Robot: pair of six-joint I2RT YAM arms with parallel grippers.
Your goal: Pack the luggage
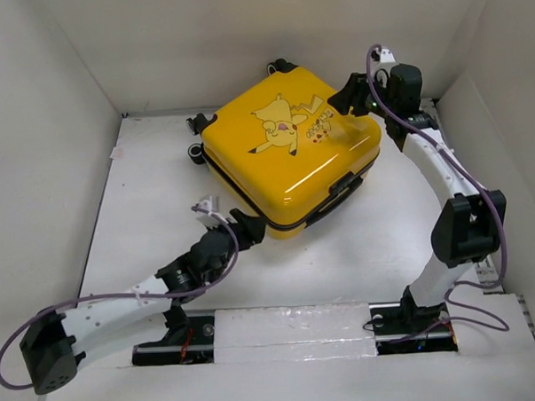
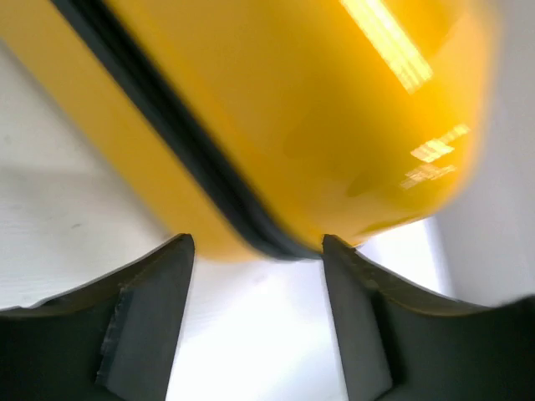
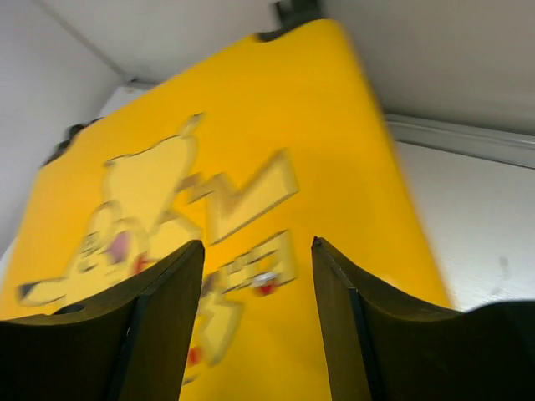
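Risk of left jaws, parted at near corner, skidding glossy luggage (image 1: 287, 151) across counter (image 1: 162, 223); right jaws parted above far-right edge, nothing gripped.

Glossy yellow hard-shell cartoon-print suitcase (image 1: 292, 151) blurred in both wrist views, cropped at their edges, far black wheel (image 1: 282, 67) half hidden behind shell.

Glossy yellow luggage (image 1: 292, 155) (Pikachu print), black wheels (image 1: 196, 125).
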